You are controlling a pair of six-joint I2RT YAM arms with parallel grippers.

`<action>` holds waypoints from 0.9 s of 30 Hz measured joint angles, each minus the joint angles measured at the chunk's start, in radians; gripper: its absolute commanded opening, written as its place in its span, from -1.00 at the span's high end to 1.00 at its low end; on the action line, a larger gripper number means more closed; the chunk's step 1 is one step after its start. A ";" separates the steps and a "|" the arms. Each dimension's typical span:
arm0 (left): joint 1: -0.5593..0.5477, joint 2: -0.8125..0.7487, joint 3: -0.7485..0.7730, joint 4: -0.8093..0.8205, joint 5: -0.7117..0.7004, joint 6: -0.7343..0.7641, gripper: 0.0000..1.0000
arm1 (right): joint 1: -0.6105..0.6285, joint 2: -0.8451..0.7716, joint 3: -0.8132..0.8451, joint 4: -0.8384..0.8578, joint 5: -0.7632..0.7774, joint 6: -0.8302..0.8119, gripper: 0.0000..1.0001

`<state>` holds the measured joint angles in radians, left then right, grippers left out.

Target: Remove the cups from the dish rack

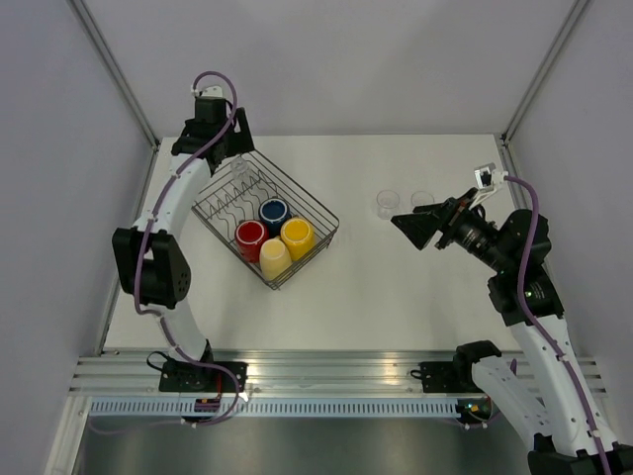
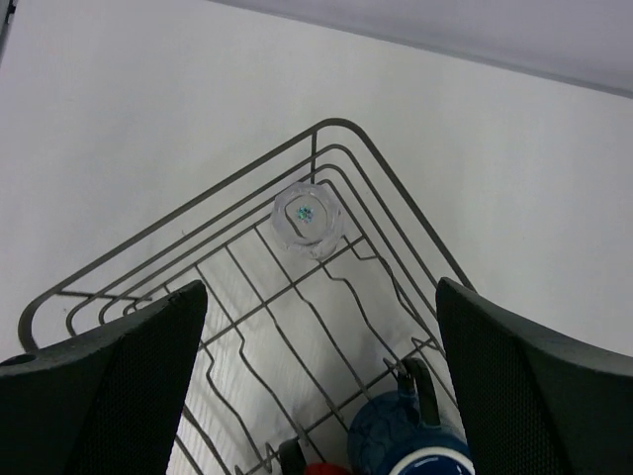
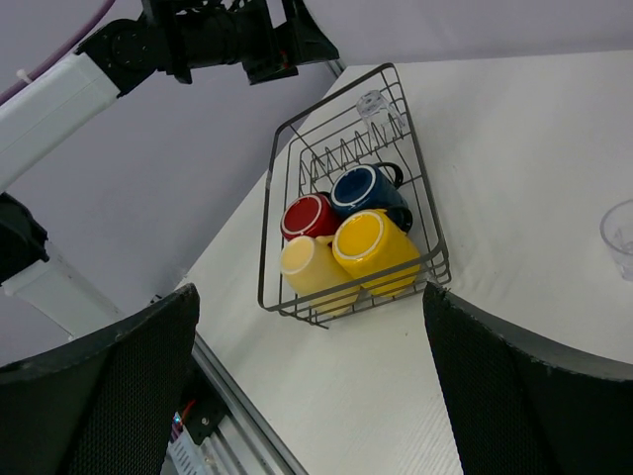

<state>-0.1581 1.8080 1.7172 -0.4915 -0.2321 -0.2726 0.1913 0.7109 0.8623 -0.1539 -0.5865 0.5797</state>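
Left gripper [image 2: 321,287], spread, hovers over the dish rack's [image 2: 287,327] glass tumbler [image 2: 308,216] (right gripper [image 3: 309,292] spread too); likely next: descend, pinch.

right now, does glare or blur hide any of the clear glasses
top external: the tumblers on the table nearly vanish against white, front rail glares; left wrist: rack tumbler sharp, evenly lit; right wrist: edge tumbler cropped
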 measured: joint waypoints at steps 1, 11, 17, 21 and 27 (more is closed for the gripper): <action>0.002 0.026 0.021 -0.002 0.007 0.009 -0.99 | 0.000 -0.002 0.000 -0.003 0.000 -0.003 -0.96; 0.020 0.214 0.177 -0.016 0.055 0.072 -0.99 | 0.000 0.000 0.000 -0.030 0.001 -0.029 -0.96; 0.043 0.299 0.183 -0.034 0.107 0.077 -0.95 | 0.000 0.006 0.000 -0.036 0.005 -0.043 -0.96; 0.050 0.335 0.183 -0.040 0.123 0.077 -0.87 | 0.001 0.010 0.000 -0.037 0.005 -0.046 -0.96; 0.052 0.370 0.194 -0.048 0.127 0.079 -0.79 | 0.001 0.010 0.000 -0.037 0.005 -0.046 -0.95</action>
<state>-0.1059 2.1784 1.9110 -0.5400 -0.1055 -0.1940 0.1925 0.7208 0.8627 -0.1913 -0.5819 0.5335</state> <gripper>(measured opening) 0.912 0.976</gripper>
